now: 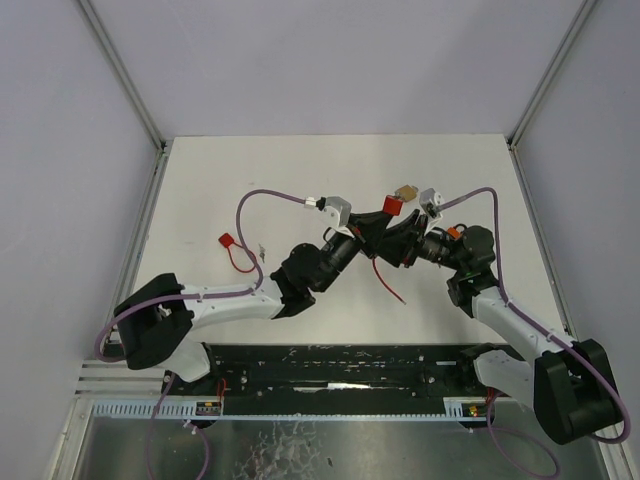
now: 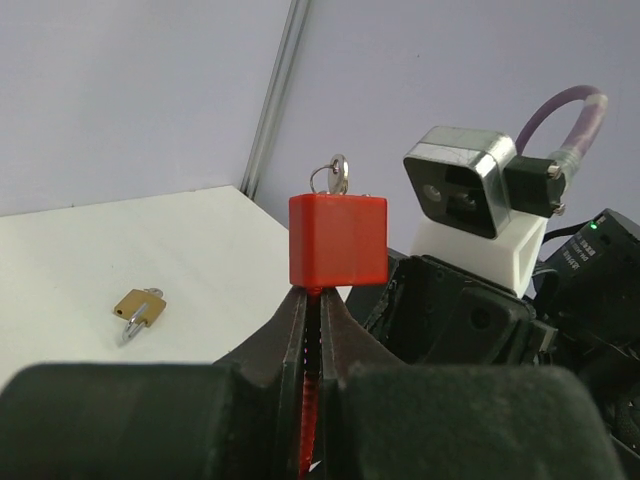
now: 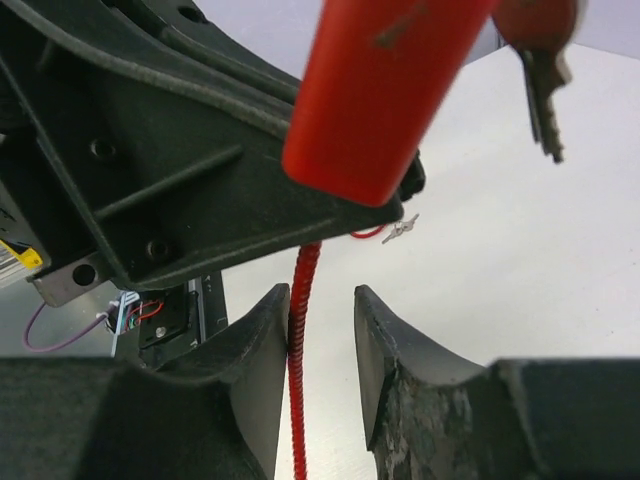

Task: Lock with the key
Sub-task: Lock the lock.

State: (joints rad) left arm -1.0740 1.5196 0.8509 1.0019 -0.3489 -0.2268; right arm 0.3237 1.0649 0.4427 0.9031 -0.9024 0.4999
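Where the arms met, top view: over the middle of the desk (image 1: 200, 180) the left gripper (image 1: 375, 225) and right gripper (image 1: 402, 238) stood nose to nose, with the red padlock (image 1: 393, 207) raised between them.
Top view, things around: a brass padlock (image 1: 407, 190) lay just beyond the red one, toward the far edge. A second red lock (image 1: 226, 240) with a looped cable lay toward the left edge, with a small metal piece (image 1: 262, 250) near it.
Top view, hanging: a red cable (image 1: 385, 280) trailed from the raised padlock toward the near edge.
Top view, open room: white desk stretched from the arms to the far edge and along the right edge; walls closed three sides.
Left wrist view, tool: the left fingers were pressed together, pinching the red cable directly under the padlock body, which stood upright above them.
Left wrist view, key: a key (image 2: 340, 175) on a ring stuck up from the padlock's top, too small to make out from above.
Left wrist view, in the way: the right wrist camera (image 2: 465, 190) and its black housing crowded just right of the padlock; the brass padlock lay well apart on the left.
Right wrist view, tool: the right fingers were spread, and the cable ran down between them, close against one finger with a gap at the other.
Right wrist view, only here: a hanging key (image 3: 545, 95) dangled beside the padlock, and the left gripper's black body filled the upper left above the cable.
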